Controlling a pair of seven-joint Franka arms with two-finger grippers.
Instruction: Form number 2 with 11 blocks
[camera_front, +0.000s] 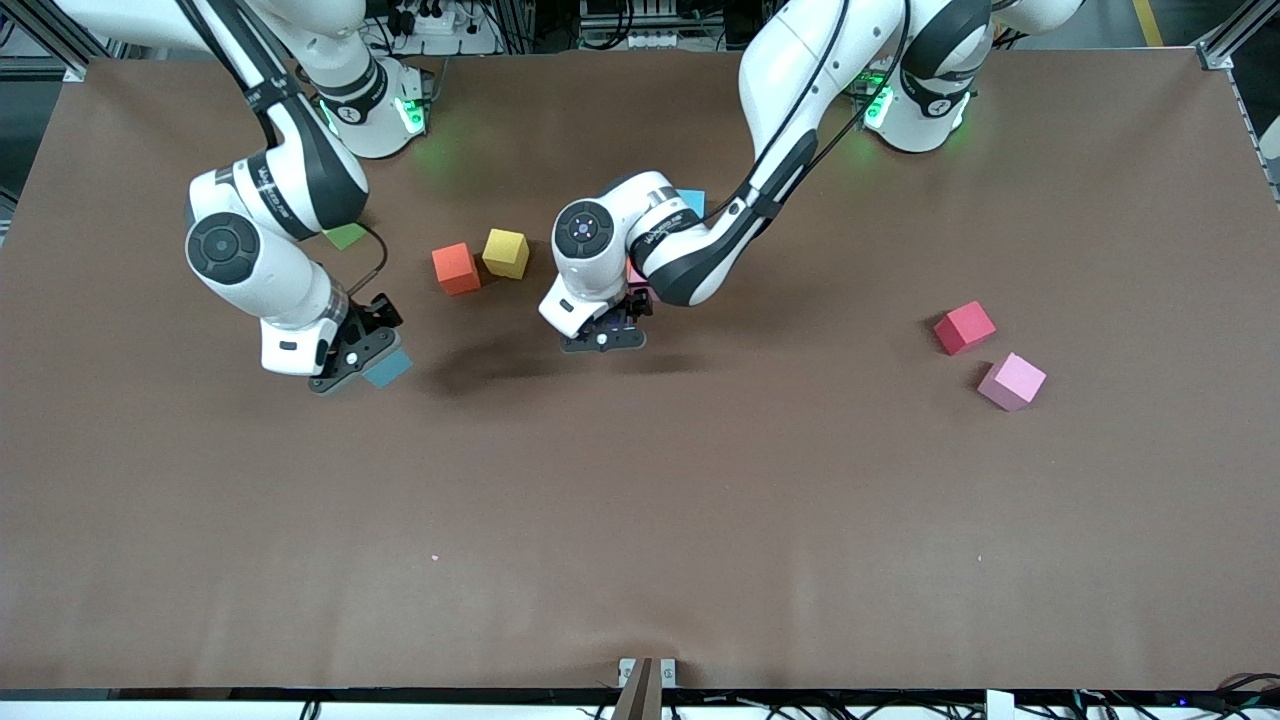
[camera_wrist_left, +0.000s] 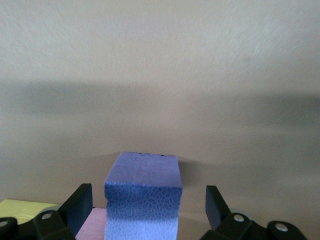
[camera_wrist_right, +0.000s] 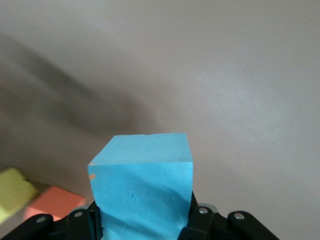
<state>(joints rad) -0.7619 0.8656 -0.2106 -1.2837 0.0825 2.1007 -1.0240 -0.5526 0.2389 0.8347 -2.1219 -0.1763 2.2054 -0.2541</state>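
— Jaws first, front view: what do you get?

— Right gripper (camera_front: 352, 362) is clamped on a blue block (camera_front: 388, 369), up over the table (camera_front: 640, 520) toward the right arm's end. Left gripper (camera_front: 603, 335) sits low near the table's middle, its body hiding what lies under it; only a sliver of pink block (camera_front: 636, 272) and another blue block (camera_front: 692, 201) peek out around the arm.

— Loose cubes?

— An orange block (camera_front: 456, 268) and a yellow block (camera_front: 506, 253) just beside each other, between the two arms, toward the edge where the bases stand. A red block (camera_front: 964, 327) and a pale pink block (camera_front: 1012, 381) near each other toward the left arm's end. The green cube (camera_front: 345, 235) shows partly under the right arm.

— Left wrist view?

— Jaws spread wide, fingers (camera_wrist_left: 80, 207) standing clear on both sides of a purple block (camera_wrist_left: 143, 192); gaps on each side, no contact. A pink face (camera_wrist_left: 92, 225) lies beside the purple one, a yellow face (camera_wrist_left: 22, 207) at the corner.

— Right wrist view?

— Jaws narrow, closed on the blue cube (camera_wrist_right: 142, 187), which sticks out past the fingertips above bare table. Orange (camera_wrist_right: 55, 202) and yellow (camera_wrist_right: 15, 192) cubes lie off on the table.
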